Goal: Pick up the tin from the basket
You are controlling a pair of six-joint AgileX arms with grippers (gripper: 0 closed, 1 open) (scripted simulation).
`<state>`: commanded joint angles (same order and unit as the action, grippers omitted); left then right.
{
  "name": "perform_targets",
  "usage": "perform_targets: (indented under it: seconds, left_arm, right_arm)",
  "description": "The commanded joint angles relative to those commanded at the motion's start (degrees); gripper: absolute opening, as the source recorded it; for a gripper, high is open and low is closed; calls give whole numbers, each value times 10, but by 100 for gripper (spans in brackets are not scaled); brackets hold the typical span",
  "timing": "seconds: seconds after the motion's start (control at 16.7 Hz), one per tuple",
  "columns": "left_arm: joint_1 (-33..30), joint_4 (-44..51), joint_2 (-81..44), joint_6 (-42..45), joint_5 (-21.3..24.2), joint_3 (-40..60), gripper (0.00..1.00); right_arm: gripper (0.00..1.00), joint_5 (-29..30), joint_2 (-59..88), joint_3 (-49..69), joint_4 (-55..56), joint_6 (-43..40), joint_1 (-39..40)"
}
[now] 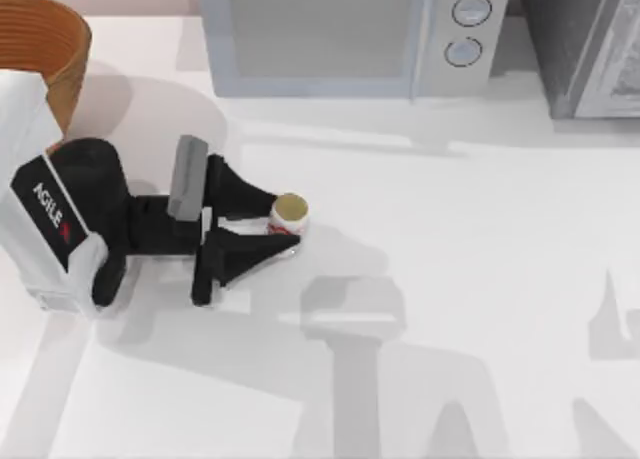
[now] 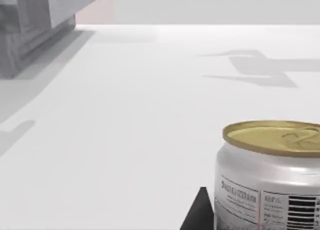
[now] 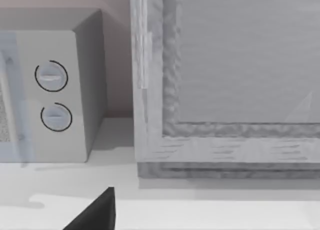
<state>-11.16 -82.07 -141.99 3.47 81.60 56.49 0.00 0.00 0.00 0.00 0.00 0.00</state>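
The tin point(image 1: 290, 215), a small can with a dull gold top and red marks on its white side, stands upright low over the white table, outside and to the right of the basket point(image 1: 45, 49). My left gripper point(image 1: 287, 224) reaches in from the left, its two black fingers pressed to either side of the can. In the left wrist view the tin point(image 2: 270, 180) is close up, with one dark fingertip point(image 2: 201, 212) against its side. The orange-brown woven basket sits at the far left corner, partly hidden by my left arm. One dark fingertip point(image 3: 97, 215) of my right gripper faces the back of the table.
A grey microwave point(image 1: 350, 34) stands along the back edge, with a grey cabinet point(image 1: 590, 44) to its right. Open white tabletop point(image 1: 480, 279) stretches to the right and front of the tin.
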Motion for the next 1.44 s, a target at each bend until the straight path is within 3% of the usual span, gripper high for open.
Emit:
perform_targets:
  seconds: [0.3,1.08,1.44]
  left_arm:
    - [0,0,0,0,0,0,0]
    - [0,0,0,0,0,0,98]
    - [0,0,0,0,0,0,100]
  right_arm:
    - [100,0,0,0,0,0,0]
    - [100,0,0,0,0,0,0]
    - [100,0,0,0,0,0,0]
